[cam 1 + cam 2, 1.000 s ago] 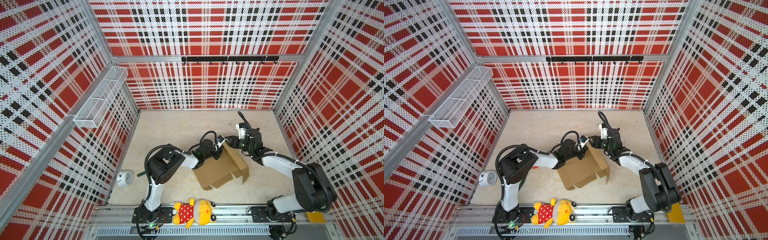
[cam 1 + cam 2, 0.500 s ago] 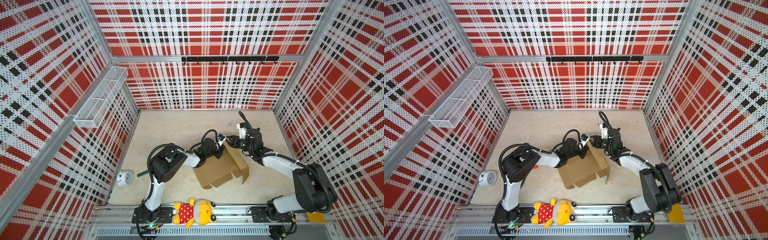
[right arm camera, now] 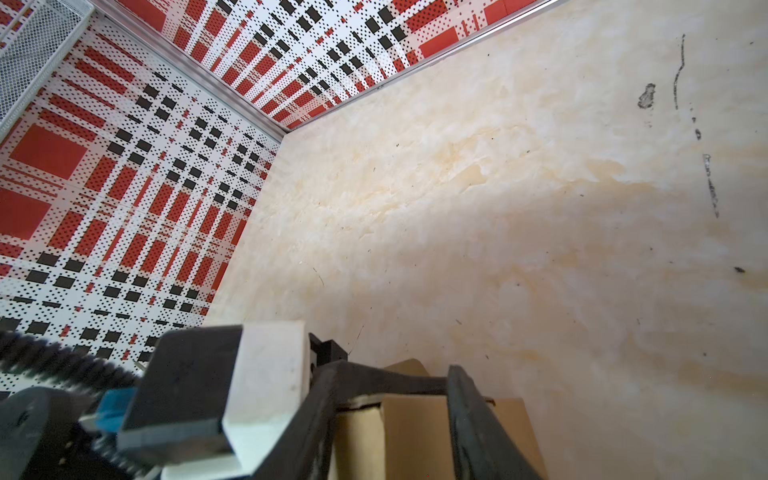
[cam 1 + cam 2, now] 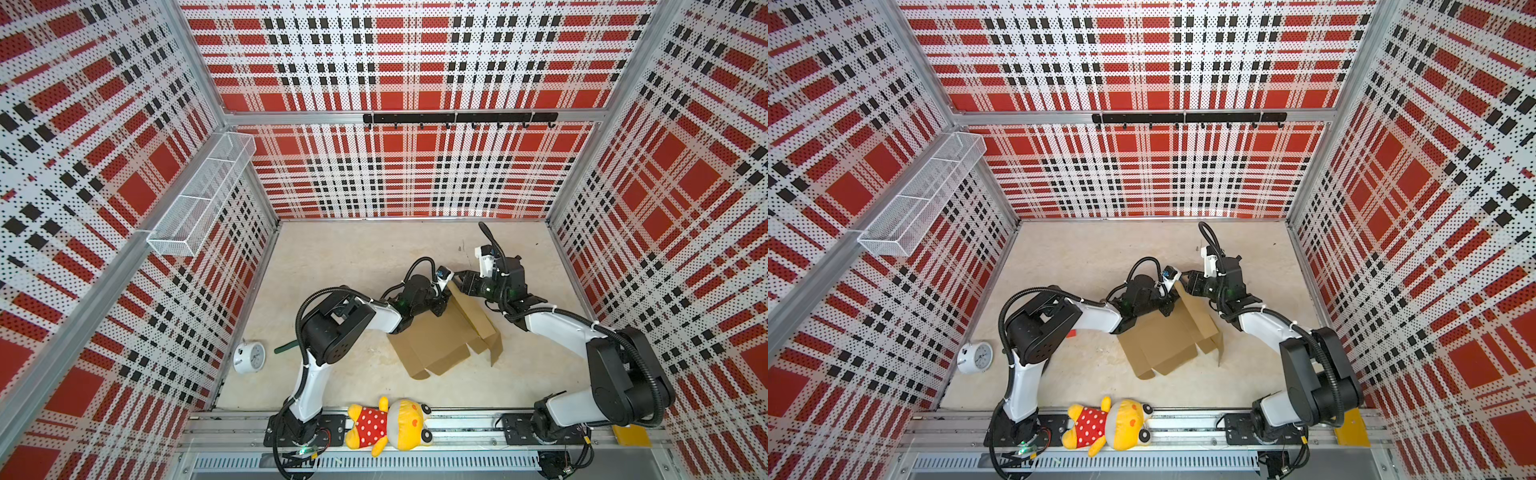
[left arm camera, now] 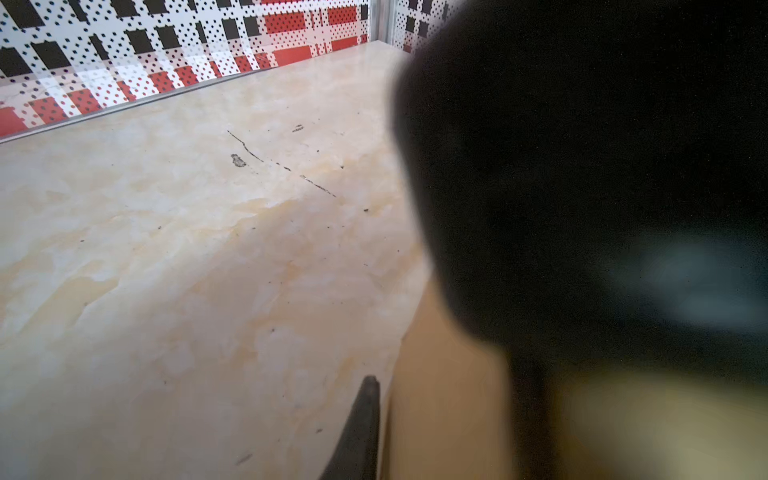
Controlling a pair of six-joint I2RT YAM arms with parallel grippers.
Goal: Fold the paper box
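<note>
The paper box [image 4: 436,338] [image 4: 1163,338] is brown cardboard lying half folded on the floor, with its right-hand wall [image 4: 473,316] tilted up. Both grippers meet at that wall's far corner. My left gripper [image 4: 443,293] [image 4: 1168,297] comes in from the left. In its wrist view one dark finger [image 5: 365,415] lies against the cardboard flap [image 5: 449,399], and the left gripper [image 5: 451,384] looks shut on it. The right arm's black body blurs the other side. My right gripper [image 4: 457,277] [image 4: 1186,277] [image 3: 394,384] has cardboard [image 3: 411,432] filling the space between its fingers.
A white alarm clock [image 4: 248,356] lies by the left wall and a green stick [image 4: 286,347] beside the left arm. A yellow plush toy [image 4: 388,424] lies on the front rail. A wire basket [image 4: 199,199] hangs on the left wall and a hook rail [image 4: 457,118] on the back wall.
The left arm has leaned slightly to the right toward the raised wall's corner. The box and the right arm have barely moved.
</note>
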